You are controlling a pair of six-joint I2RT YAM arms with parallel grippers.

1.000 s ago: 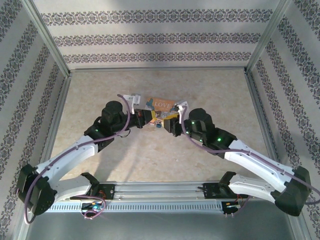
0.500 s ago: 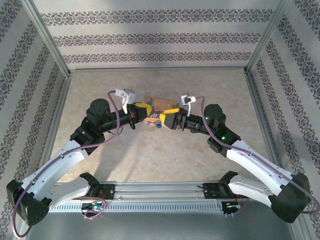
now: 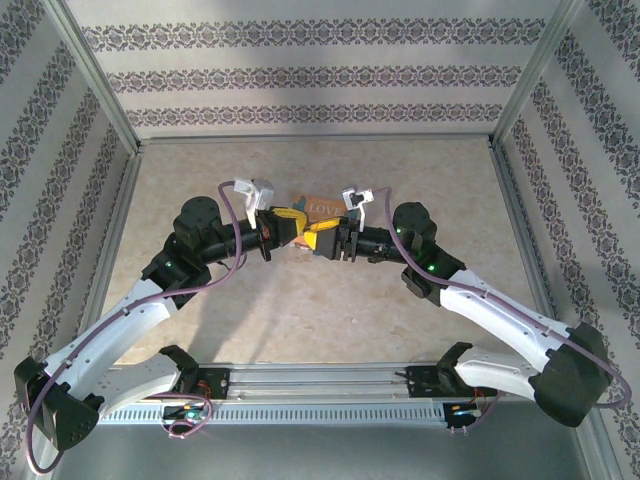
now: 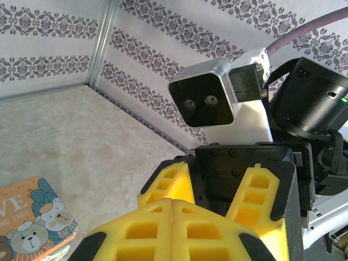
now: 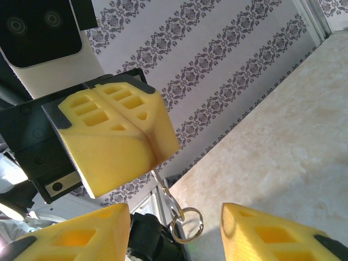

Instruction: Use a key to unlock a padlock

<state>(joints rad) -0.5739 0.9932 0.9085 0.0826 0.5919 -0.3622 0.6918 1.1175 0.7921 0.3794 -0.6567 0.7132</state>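
Metal key, place: the key [image 5: 165, 190] sticks out of the tip seam of the left gripper [image 5: 154, 160]. It is held up off the worktop [image 3: 330, 165], near the middle of it in the top view.
Key against left jaws: it is pinched between the two yellow jaws. Only its outer stretch shows; the rest is buried in the seam.
Key against right jaws: in the right wrist view the free end hangs between the two yellow jaws of the right gripper [image 3: 321, 240]. It is nearer the jaw at 3 o'clock and touches neither.
Key axis: in the right wrist view the long axis runs from the seam toward 5 o'clock, with the free end lowest.
Key look: a thin, narrow strip of dull silver-grey. A split ring [image 5: 188, 224] is threaded through its free end. Any teeth are too small to tell.
Left jaws: pressed flat together with no gap, clamping the key.
Right jaws: spread well apart, gripping nothing.
Grippers: in the top view they meet tip to tip, the left gripper at 10 o'clock of the right.
Picture box: the orange picture box [image 4: 32, 220], printed with bears, lies flat on the worktop. In the top view it is at 12 o'clock of the two grippers, just beyond them.
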